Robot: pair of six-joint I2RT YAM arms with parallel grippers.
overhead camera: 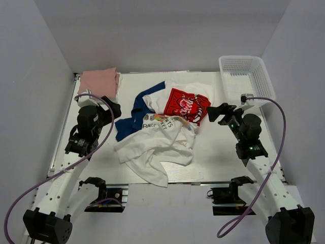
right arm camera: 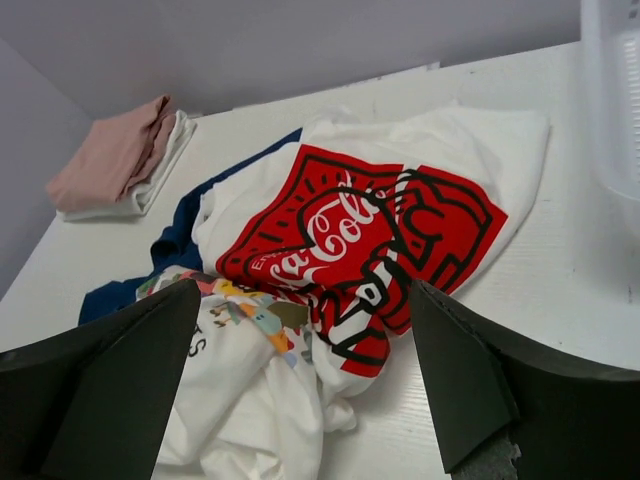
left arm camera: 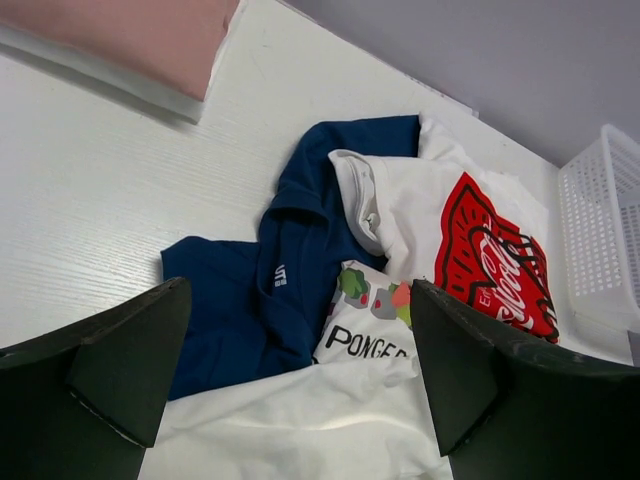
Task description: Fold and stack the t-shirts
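A heap of t-shirts lies mid-table: a navy tee point(overhead camera: 133, 118) point(left arm camera: 250, 300) point(right arm camera: 170, 245), a white tee with a red graphic point(overhead camera: 185, 105) point(left arm camera: 490, 250) point(right arm camera: 360, 235), and a crumpled white tee with black lettering point(overhead camera: 152, 150) point(left arm camera: 370, 345) point(right arm camera: 250, 400). A folded dusty-pink tee point(overhead camera: 99, 81) point(left arm camera: 130, 35) point(right arm camera: 115, 155) lies at the far left corner. My left gripper point(overhead camera: 112, 110) point(left arm camera: 300, 400) is open and empty, left of the heap. My right gripper point(overhead camera: 217, 113) point(right arm camera: 300, 390) is open and empty, right of the heap.
A white lattice basket point(overhead camera: 245, 77) point(left arm camera: 600, 240) point(right arm camera: 610, 130) stands at the far right corner. A folded white cloth point(right arm camera: 150, 185) lies under the pink tee. Grey walls enclose the table point(overhead camera: 218, 152) on three sides.
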